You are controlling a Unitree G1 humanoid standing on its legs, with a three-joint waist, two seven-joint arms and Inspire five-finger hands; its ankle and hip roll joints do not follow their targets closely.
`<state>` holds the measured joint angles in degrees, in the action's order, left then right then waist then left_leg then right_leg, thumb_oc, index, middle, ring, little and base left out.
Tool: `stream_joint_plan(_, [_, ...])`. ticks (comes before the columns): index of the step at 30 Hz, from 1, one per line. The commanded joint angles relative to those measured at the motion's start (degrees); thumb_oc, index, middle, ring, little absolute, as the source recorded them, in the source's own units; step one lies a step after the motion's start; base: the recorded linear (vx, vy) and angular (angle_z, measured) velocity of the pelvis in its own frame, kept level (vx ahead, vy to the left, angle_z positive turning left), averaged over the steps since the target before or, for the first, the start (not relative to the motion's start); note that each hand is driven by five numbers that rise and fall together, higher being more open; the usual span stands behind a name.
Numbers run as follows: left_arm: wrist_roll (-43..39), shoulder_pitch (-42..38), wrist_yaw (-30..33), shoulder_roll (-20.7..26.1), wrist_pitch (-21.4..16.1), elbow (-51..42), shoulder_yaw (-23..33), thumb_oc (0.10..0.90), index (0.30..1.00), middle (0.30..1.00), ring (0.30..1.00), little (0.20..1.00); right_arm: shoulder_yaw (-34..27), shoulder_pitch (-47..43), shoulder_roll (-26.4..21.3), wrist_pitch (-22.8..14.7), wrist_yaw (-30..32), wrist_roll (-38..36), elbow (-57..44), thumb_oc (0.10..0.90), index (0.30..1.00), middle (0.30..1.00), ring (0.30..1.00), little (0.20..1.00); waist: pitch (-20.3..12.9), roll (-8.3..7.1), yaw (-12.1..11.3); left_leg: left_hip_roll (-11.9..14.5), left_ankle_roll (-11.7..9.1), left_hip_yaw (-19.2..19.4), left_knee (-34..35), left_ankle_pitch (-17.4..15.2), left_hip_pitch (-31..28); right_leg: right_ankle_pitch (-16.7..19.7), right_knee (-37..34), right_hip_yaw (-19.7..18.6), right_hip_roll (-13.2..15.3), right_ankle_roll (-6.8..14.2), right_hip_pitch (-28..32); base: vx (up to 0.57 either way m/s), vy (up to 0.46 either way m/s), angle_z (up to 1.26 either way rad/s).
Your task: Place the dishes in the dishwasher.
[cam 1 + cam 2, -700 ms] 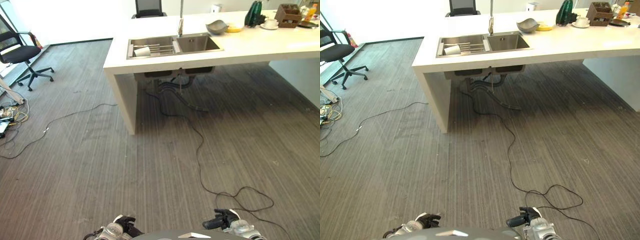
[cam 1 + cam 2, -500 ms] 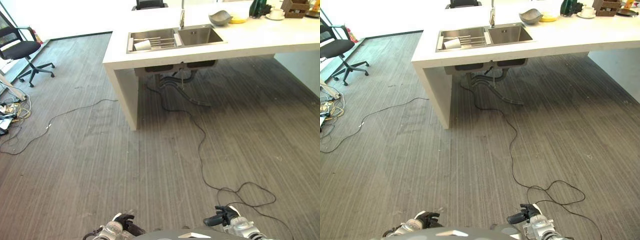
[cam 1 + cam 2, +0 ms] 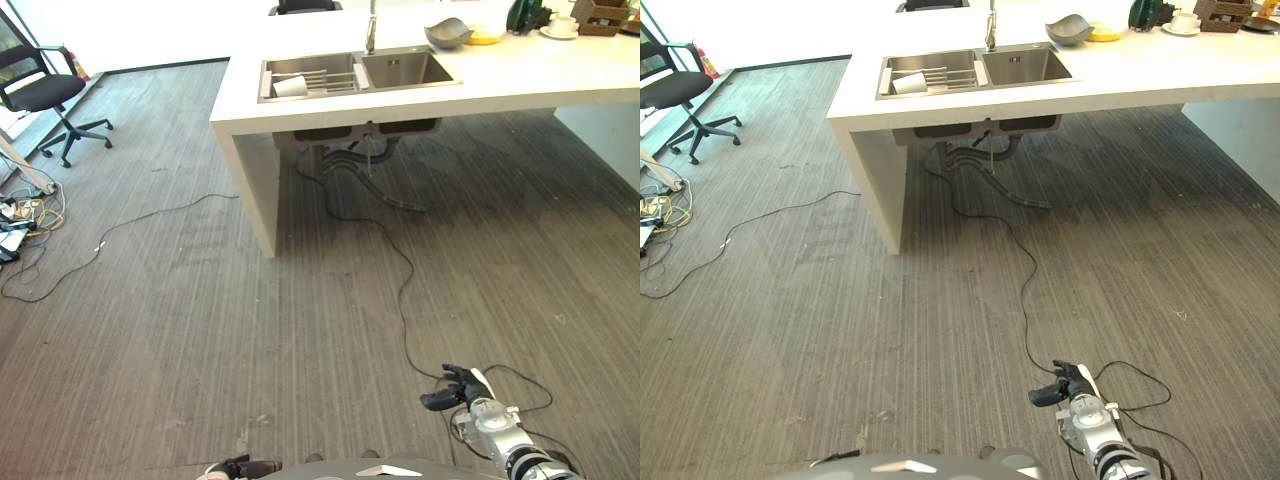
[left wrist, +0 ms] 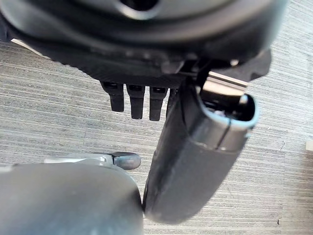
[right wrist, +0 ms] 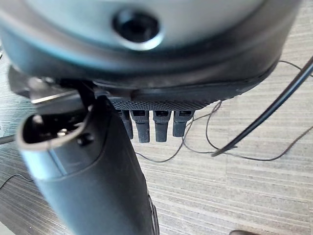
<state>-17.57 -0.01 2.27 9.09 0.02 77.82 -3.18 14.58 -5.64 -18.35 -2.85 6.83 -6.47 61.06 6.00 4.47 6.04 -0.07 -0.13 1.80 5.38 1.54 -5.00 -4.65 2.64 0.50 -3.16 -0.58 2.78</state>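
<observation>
While your robot stands on the grey striped floor (image 3: 200,330) well back from the white surface (image 3: 520,80), both of its hands hang low and hold nothing. Your right hand (image 3: 455,385) shows at the lower right, above the floor, its fingers (image 5: 155,125) straight and relaxed in a row in its own wrist view. Your left hand (image 3: 240,467) sits at the bottom edge, its fingers (image 4: 137,100) likewise straight and empty.

The dishes are all far from the hands. A white cup (image 3: 290,87) lies on its side on a wire rack (image 3: 325,82) in the left basin of the steel sink (image 3: 410,70), which is set into the surface near its left end. A grey bowl (image 3: 446,33) sits just beyond the sink's right corner, with a cup and saucer (image 3: 560,27) farther along the far edge. A black office chair (image 3: 45,95) stands on the floor at the far left.
</observation>
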Motion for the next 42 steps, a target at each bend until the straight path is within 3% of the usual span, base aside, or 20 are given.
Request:
stream_joint_plan(1, [-1.6,-2.5,0.4,1.9,-1.0,2.8,0.4,0.800,0.900,0.900,0.900,0.900,-1.6,-2.2,0.7,-2.3,0.6,-2.9,1.9,0.800,0.900,0.900,0.900,0.900,-0.5,-3.70,-1.8,-1.0,-2.2,0.6,-0.4,-4.2,-2.6,0.4,-7.6,-1.4,2.6,5.9,5.0,0.00,0.000,0.00])
stream_joint_plan(5, [-2.0,-2.0,-0.1,2.3,-1.0,2.9,0.7,0.800,0.900,0.900,0.900,0.900,-1.6,-2.6,1.5,-3.3,-1.7,-8.6,-1.2,0.800,0.900,0.900,0.900,0.900,-0.6,-3.68,-2.0,-0.9,-2.3,0.4,-0.4,-4.1,-2.7,0.4,-7.6,-1.3,2.7,5.9,5.1,0.00,-0.002,0.04])
stream_joint_plan(7, [-0.9,-1.2,-0.4,2.4,-1.3,2.5,0.1,0.800,0.900,0.900,0.900,0.900,0.0,-1.9,1.7,-3.4,-3.6,-9.0,-5.8,0.800,0.900,0.900,0.900,0.900,-0.4,-3.75,-2.2,-1.0,-2.3,0.3,-0.4,-4.0,-2.6,0.4,-7.6,-1.4,2.7,5.8,5.1,0.00,-0.005,0.05])
stream_joint_plan(12, [-0.4,-0.7,-0.5,2.3,-1.3,2.3,-0.1,0.800,0.900,0.900,0.900,0.900,-0.8,-1.2,1.6,-3.7,-3.4,-10.3,-6.1,0.800,0.900,0.900,0.900,0.900,-0.2,-3.64,-2.2,-1.0,-2.3,0.3,-0.4,-4.0,-2.6,0.4,-7.6,-1.3,2.7,5.8,5.1,0.00,-0.002,0.01])
stream_joint_plan(20, [-3.4,-0.7,-0.2,2.4,-1.6,2.2,1.0,0.800,0.900,0.900,0.900,0.900,-6.2,-0.4,3.5,-5.3,-4.5,-24.1,-6.4,0.800,0.900,0.900,0.900,0.900,-0.4,-3.52,-2.0,-0.9,-2.3,0.1,-0.4,-4.1,-3.0,0.2,-7.6,-1.2,2.6,5.7,5.3,0.00,-0.002,0.00])
stream_joint_plan(30, [-5.7,-0.4,-2.0,2.0,-1.7,2.3,0.7,0.800,0.900,0.900,0.900,0.900,-4.2,1.3,7.2,-2.3,-10.4,-32.4,0.9,0.800,0.900,0.900,0.900,0.900,-0.3,-3.39,-1.9,-0.8,-2.5,0.0,-0.4,-4.2,-3.2,0.0,-7.6,-0.9,2.4,5.3,5.5,0.00,-0.004,0.00])
stream_joint_plan(42, [-7.5,-0.2,-2.5,3.0,-1.6,1.9,1.4,0.800,0.900,0.900,0.900,0.900,-3.7,1.5,7.6,-0.9,-12.1,-35.2,1.2,0.800,0.900,0.900,0.900,0.900,0.8,-2.54,-1.8,-0.3,-2.3,-0.4,-0.4,-3.9,-3.2,-0.1,-6.0,-1.4,1.9,4.3,3.9,0.01,-0.026,0.00])
